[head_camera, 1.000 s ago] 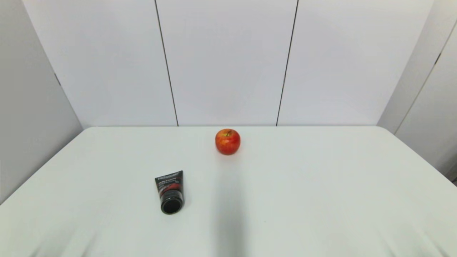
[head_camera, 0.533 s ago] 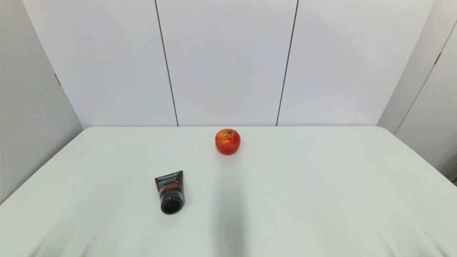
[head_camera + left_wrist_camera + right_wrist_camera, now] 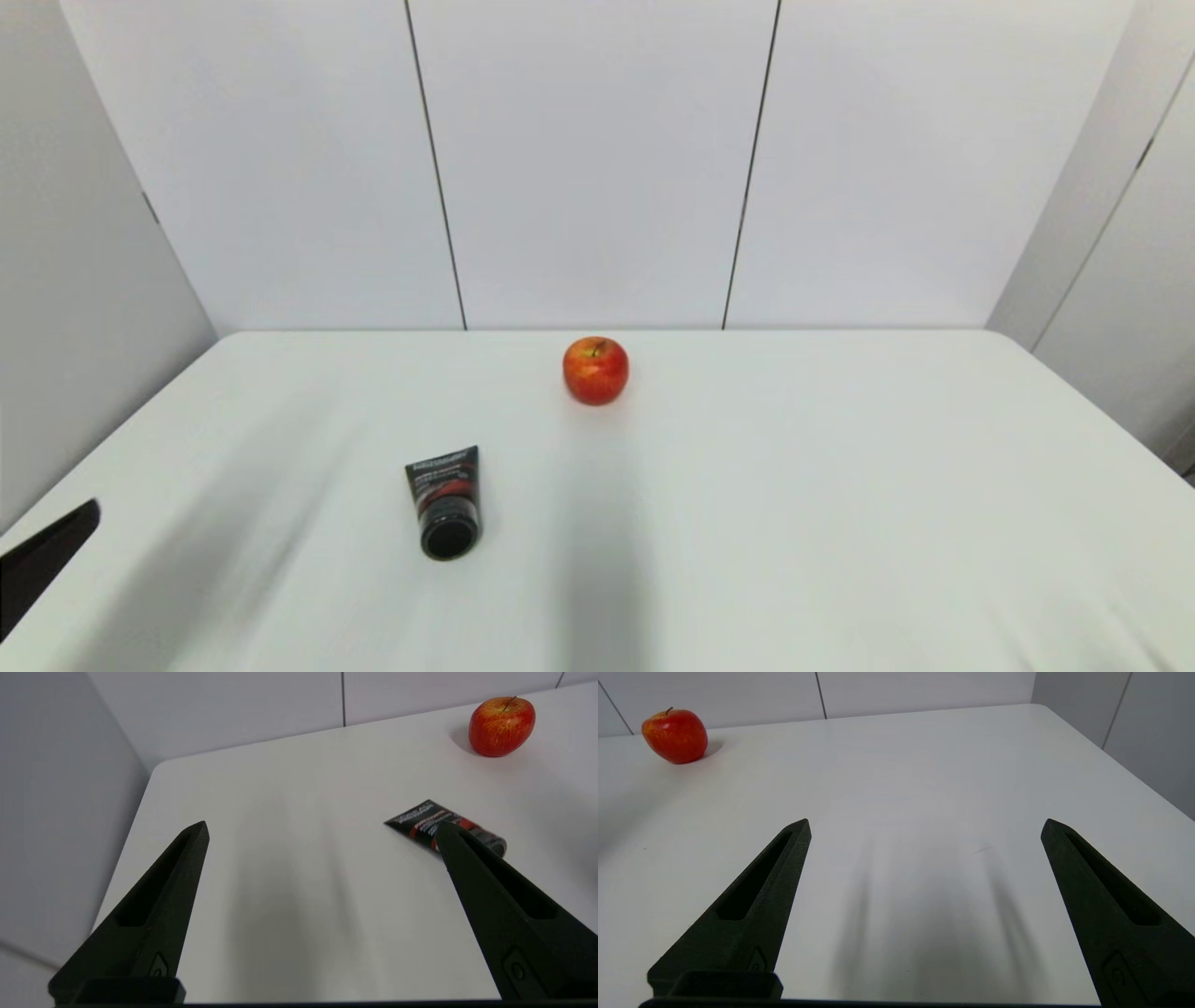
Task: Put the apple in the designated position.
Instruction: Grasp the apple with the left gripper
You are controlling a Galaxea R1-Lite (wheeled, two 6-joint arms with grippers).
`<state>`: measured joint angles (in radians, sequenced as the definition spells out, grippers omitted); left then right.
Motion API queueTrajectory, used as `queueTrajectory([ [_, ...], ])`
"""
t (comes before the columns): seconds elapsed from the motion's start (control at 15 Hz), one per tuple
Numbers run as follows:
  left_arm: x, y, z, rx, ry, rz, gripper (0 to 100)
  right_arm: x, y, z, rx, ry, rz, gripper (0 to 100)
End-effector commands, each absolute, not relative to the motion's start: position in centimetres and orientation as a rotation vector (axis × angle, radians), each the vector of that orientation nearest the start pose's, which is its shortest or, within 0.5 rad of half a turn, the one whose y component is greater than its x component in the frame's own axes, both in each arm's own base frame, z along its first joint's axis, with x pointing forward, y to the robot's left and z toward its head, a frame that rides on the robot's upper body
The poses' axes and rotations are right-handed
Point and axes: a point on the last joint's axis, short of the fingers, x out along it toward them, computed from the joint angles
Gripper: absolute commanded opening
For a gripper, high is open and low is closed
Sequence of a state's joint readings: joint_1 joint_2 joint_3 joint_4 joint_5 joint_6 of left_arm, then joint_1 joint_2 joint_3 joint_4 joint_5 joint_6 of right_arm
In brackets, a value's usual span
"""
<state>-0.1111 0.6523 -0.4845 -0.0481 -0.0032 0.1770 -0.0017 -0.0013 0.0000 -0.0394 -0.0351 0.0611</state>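
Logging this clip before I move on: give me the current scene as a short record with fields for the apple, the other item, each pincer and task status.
apple: upright near the table's far edge, untouched
black tube: lying flat, nearer and left of the apple, apart from it
left pincer: open, empty, over the table's near left
right pincer: open, empty, over bare table
task status: apple not yet grasped

A: What is sitting on the white counter [image 3: 840, 485]?

B: The apple [image 3: 596, 371] is resting upright near the far edge, about the middle, stem up. A black tube [image 3: 446, 501] with a red label is lying nearer and to the left, well apart from it, its round cap facing the camera.

A: Any arm showing?

B: A dark piece of the left arm [image 3: 42, 560] is poking in at the left edge; the tip of one finger is visible.
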Motion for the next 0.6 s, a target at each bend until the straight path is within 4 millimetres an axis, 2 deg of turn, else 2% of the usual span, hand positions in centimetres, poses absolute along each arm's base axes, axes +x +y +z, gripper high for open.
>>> queueTrajectory([
  [0.07,18.9,-4.2,23.8,0.323,0.108,-0.395,100,-2.2,-0.1,7.6,0.062,-0.029,-0.036,100],
  [0.13,21.4,-5.1,23.4,0.331,0.106,-0.472,100,-2.2,-0.1,7.6,0.062,-0.029,-0.036,100],
  [0.33,26.1,-8.3,21.4,0.332,0.122,-0.655,100,-2.2,-0.1,7.6,0.062,-0.029,-0.036,100],
  [0.47,28.7,-10.1,20.0,0.333,0.126,-0.699,100,-2.2,-0.1,7.6,0.062,-0.029,-0.036,100],
  [0.6,30.4,-10.8,18.5,0.327,0.126,-0.728,100,-2.2,-0.1,7.6,0.062,-0.029,-0.036,100],
])
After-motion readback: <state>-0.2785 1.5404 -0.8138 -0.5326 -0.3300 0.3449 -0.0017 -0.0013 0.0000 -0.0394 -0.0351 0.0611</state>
